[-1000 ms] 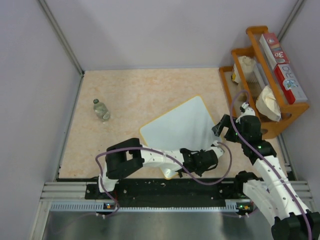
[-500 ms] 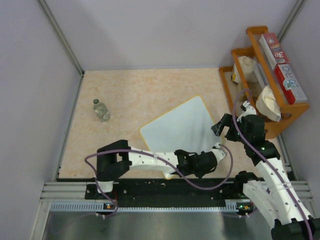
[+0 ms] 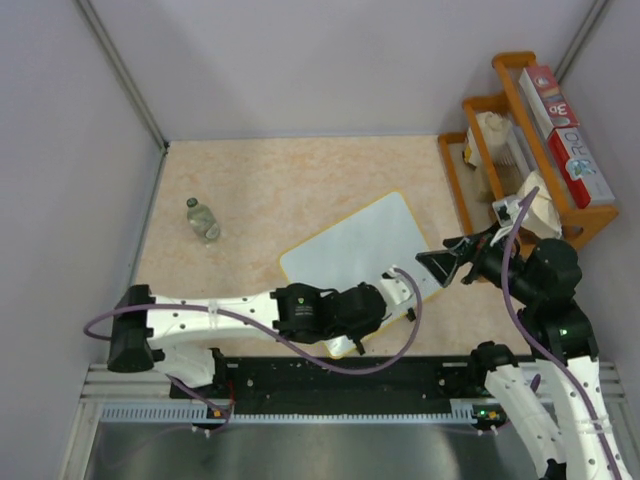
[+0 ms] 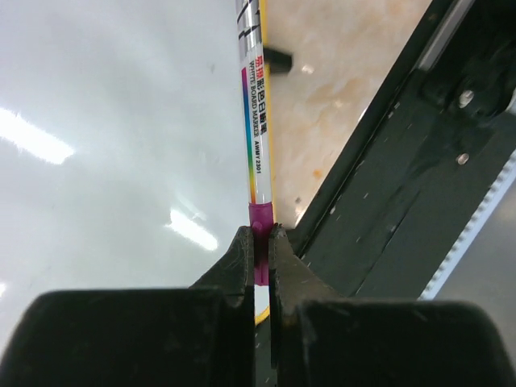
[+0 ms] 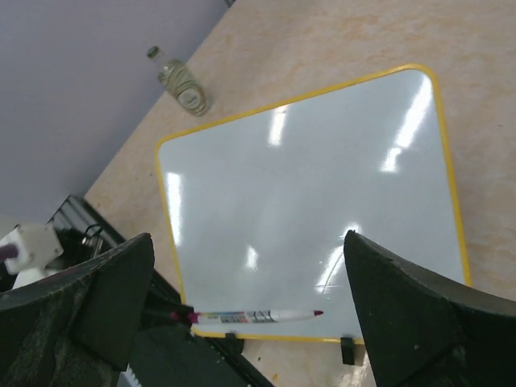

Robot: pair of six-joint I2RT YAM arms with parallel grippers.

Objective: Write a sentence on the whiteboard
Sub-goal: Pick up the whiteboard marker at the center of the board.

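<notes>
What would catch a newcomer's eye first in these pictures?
The glossy whiteboard, yellow-rimmed, lies mid-table with no writing visible. At its near edge the left gripper is shut on a marker held up in the air, while the right gripper hangs open by the board's right corner.

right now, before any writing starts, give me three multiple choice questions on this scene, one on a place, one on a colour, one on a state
1. Where is the marker?
A) lying along the whiteboard's edge nearest the arm bases
B) across the board's middle
C) off the board entirely

2. What colour is the whiteboard's rim?
A) blue
B) yellow-orange
C) black

3. How is the left gripper?
A) wide open
B) shut on nothing
C) shut on the marker

Answers:
1 C, the left gripper holds it up in the air.
2 B, a thin yellow-orange line borders the white surface.
3 C, its fingers pinch the marker's purple end.
</notes>
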